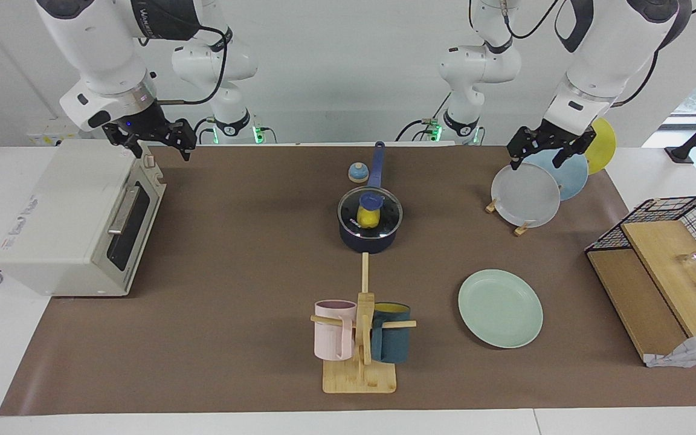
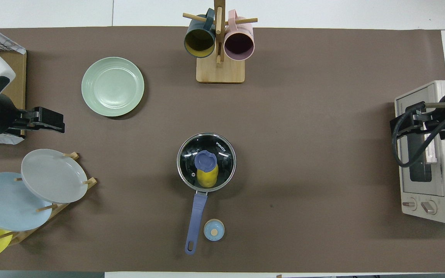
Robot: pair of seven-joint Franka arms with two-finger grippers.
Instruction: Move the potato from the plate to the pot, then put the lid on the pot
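Yellow potato sits in my pot under the lid, mid-table; the plate is bare. My left jaws and right jaws hang spread, empty. Bumping the handle could unseat the lid.

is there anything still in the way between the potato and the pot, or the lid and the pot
Nothing visible. The potato already sits inside the pot, and the lid rests on the pot's rim. The plate lies bare. The left gripper hangs over the plate rack, the right gripper over the toaster oven, both open.
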